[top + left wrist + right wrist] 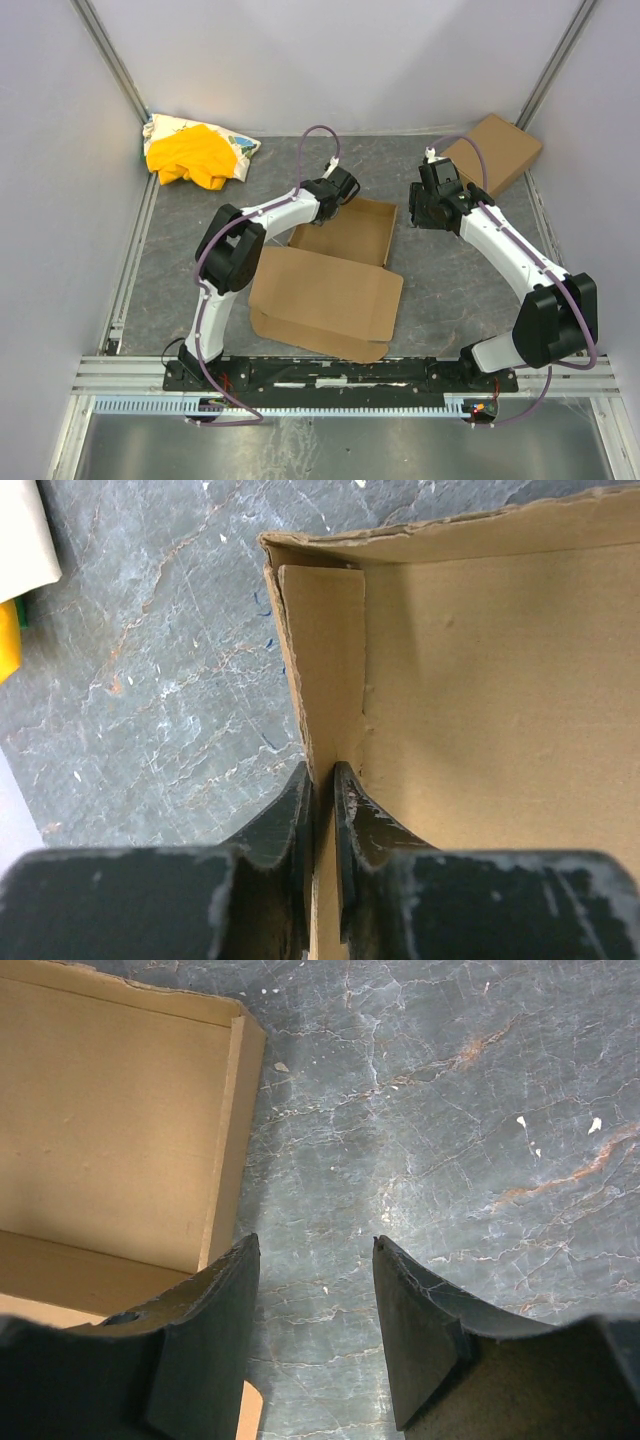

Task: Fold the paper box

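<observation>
By its side wall, left gripper (322, 772) pinches the thin brown cardboard mailer box (480, 700) (probably light, floppy, so grab edges); right gripper (315, 1245) hangs open.

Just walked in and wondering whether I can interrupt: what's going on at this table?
Two robot arms are folding a paper box. The left gripper is pinched on an upright side wall near the tray's far left corner. The right gripper is open and empty, over the bare table just right of the box. The lid lies open and flat toward the arms' bases, so the box is not closed yet.
</observation>
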Controlling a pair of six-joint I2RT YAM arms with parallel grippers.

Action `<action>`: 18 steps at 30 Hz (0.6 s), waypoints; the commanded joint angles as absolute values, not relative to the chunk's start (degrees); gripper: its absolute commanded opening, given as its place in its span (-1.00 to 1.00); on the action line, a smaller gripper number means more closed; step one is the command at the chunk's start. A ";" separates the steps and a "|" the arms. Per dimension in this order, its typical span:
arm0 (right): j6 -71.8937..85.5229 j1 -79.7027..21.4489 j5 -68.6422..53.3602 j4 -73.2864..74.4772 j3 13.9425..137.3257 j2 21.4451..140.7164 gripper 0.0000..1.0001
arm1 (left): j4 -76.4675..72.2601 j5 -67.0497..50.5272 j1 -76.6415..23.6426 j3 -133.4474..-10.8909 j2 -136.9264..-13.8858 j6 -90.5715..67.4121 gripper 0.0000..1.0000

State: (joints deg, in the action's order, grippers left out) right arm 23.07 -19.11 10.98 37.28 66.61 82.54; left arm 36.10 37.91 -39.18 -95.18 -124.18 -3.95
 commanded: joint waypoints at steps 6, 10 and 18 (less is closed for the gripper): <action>21.58 -19.16 8.40 35.82 68.17 82.08 0.14 | 33.82 37.98 -39.09 -94.11 -120.68 -2.83 -0.52; 15.39 -19.16 2.39 36.51 71.65 83.11 0.19 | 35.10 37.77 -39.02 -94.47 -118.51 -2.13 0.61; 3.92 -19.16 -9.50 41.72 88.31 96.78 0.19 | 37.60 34.27 -37.52 -92.81 -103.64 -4.46 0.66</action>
State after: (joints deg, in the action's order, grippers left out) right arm 12.03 -19.11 -1.85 40.18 79.57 90.28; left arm 37.28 36.56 -38.68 -93.30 -115.90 -3.55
